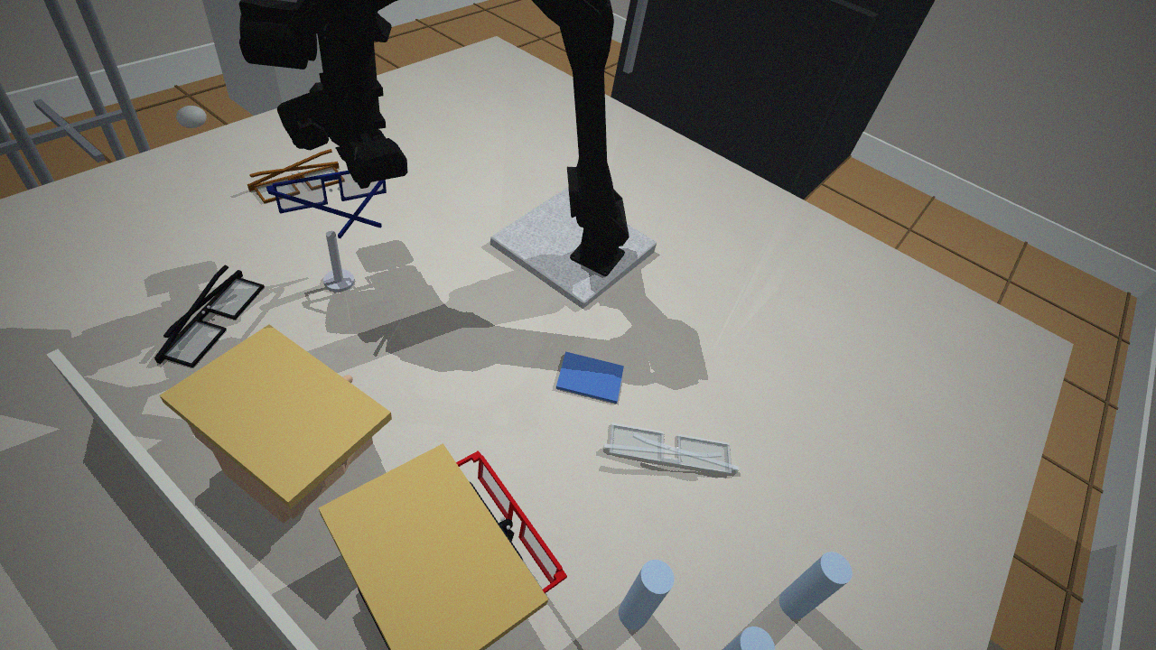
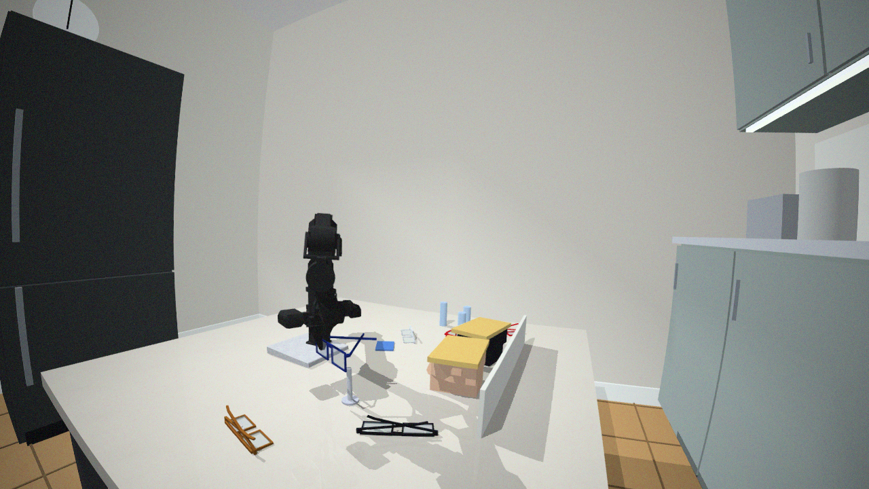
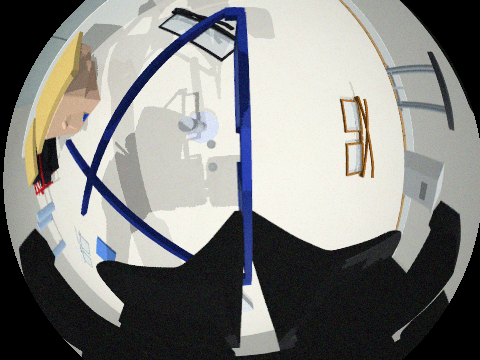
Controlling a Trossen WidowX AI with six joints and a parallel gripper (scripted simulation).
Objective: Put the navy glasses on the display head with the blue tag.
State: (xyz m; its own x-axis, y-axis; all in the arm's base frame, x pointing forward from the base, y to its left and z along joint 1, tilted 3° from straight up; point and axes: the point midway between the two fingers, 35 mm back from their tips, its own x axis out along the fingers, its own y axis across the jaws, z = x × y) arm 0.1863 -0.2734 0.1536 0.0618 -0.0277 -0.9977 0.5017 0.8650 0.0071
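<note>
My gripper (image 2: pixel 322 345) (image 3: pixel 243 217) is shut on the navy glasses (image 1: pixel 350 217) (image 3: pixel 244 150), holding the front frame at one lens's side, above the table. Both temples stick out from the frame and cross near their ends. In the top view the gripper's wrist parts hide the fingertips. The tan head (image 1: pixel 283 503) (image 2: pixel 452 379) (image 3: pixel 75 107) stands under a yellow board, away from the glasses. A small blue tag (image 3: pixel 86 117) shows on it in the wrist view. The black head (image 2: pixel 497 351) (image 3: pixel 48 156) stands beside it, with red glasses (image 1: pixel 517 510) at its front.
A short post (image 1: pixel 333 258) (image 2: pixel 349 386) stands near the held glasses. Black glasses (image 2: pixel 396 427), orange glasses (image 2: pixel 248 432), clear glasses (image 1: pixel 670 450) and a blue block (image 1: pixel 590 379) lie on the table. Blue cylinders (image 1: pixel 647 594) stand beyond the heads. A low white wall (image 2: pixel 503 377) runs behind the heads.
</note>
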